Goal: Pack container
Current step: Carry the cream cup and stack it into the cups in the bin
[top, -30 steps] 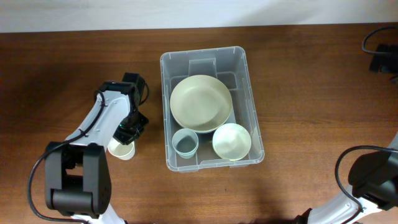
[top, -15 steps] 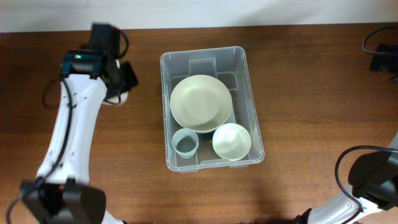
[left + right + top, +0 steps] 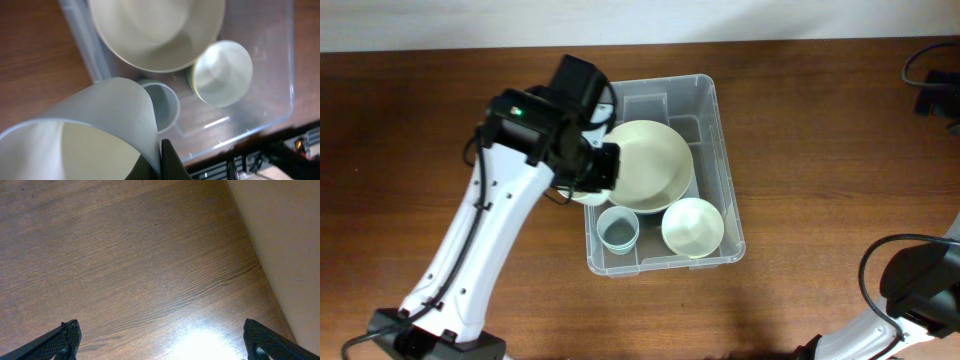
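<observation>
The container [image 3: 704, 108] is a large clear bin in the middle of the table. Inside it lie a large cream bowl [image 3: 650, 165], a small pale bowl [image 3: 693, 227] and a grey-blue cup [image 3: 617, 230]. My left gripper [image 3: 588, 172] is shut on a white cup [image 3: 85, 130] and holds it above the bin's left rim, behind and left of the grey-blue cup [image 3: 165, 102] and beside the large bowl [image 3: 155, 30]. The small bowl also shows in the left wrist view [image 3: 222, 72]. My right gripper [image 3: 162, 345] is open and empty above bare wood, far from the bin.
My right gripper and its black cable hang above the table's far right edge. The right arm's base [image 3: 920, 290] is at the bottom right. A pale wall [image 3: 285, 240] runs beside the table in the right wrist view.
My left arm has carried the white cup up from the table at the left, back and then right, to above the bin's left rim. The right arm has not moved.
</observation>
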{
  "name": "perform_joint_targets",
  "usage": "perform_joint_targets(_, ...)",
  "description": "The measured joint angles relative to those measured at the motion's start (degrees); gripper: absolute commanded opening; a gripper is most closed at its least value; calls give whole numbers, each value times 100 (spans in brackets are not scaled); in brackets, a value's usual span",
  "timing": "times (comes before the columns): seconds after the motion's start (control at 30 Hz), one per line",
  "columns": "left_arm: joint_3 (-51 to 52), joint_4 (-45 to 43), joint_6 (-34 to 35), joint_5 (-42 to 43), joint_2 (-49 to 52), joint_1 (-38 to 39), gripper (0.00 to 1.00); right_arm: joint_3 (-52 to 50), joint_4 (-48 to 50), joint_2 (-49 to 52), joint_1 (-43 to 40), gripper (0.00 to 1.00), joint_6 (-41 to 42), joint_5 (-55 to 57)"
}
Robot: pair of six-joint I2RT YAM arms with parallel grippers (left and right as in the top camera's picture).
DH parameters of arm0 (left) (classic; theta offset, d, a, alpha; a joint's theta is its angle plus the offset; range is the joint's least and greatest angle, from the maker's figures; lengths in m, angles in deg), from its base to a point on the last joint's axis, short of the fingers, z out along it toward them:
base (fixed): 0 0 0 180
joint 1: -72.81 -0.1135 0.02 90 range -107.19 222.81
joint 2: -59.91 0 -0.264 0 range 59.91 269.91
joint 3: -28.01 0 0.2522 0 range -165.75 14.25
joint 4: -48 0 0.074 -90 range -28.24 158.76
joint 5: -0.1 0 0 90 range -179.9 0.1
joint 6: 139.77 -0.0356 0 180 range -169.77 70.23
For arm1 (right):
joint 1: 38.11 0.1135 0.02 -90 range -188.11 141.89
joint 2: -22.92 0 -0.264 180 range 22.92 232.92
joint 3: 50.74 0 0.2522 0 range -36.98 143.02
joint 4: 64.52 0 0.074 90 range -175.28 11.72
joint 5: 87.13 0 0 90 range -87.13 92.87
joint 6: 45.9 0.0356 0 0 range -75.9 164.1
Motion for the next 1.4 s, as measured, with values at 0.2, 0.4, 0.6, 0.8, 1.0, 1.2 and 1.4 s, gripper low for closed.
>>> perform_joint_targets(0.2,0,11,-2,39,2,634,1,0,0,0,0,99,-4,0)
perform_joint_targets(0.4,26,339,-20,66,260,835,1,0,0,0,0,99,-2,-2)
perform_joint_targets(0.6,256,326,-20,219,291,835,1,0,2,0,0,99,-4,0)
perform_joint_targets(0.8,256,330,-48,256,291,837,93,0,0,0,0,99,-4,-2)
perform_joint_targets(1.0,256,247,-42,275,291,835,99,0,2,0,0,99,-4,-2)
perform_joint_targets(1.2,273,-404,-4,157,291,605,99,0,0,0,0,99,-4,-2)
perform_joint_targets(1.4,293,-1661,481,-848,295,-903,99,0,0,0,0,99,-7,0)
